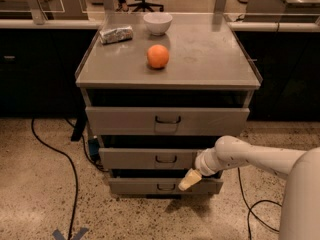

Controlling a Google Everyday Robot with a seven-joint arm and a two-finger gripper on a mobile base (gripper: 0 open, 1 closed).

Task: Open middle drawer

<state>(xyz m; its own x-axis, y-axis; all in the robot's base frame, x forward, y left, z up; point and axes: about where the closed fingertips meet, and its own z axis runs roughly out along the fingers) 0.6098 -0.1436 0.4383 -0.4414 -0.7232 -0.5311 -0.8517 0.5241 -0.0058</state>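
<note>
the robot's gripper point(190, 179) hangs against the bottom drawer point(135, 186), right of its handle; its grip cannot be told. just above, the middle drawer point(135, 158) sits beneath the top drawer point(120, 120). farther back, an orange point(158, 56), bowl point(157, 23) and foil packet point(116, 34) rest on the bench point(215, 59).

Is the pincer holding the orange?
No, the orange sits on the cabinet top; the pincer is down in front of the lowest drawer.

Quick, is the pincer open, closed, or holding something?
Pincer: cannot be told; it is just below the right half of the middle drawer.
</note>
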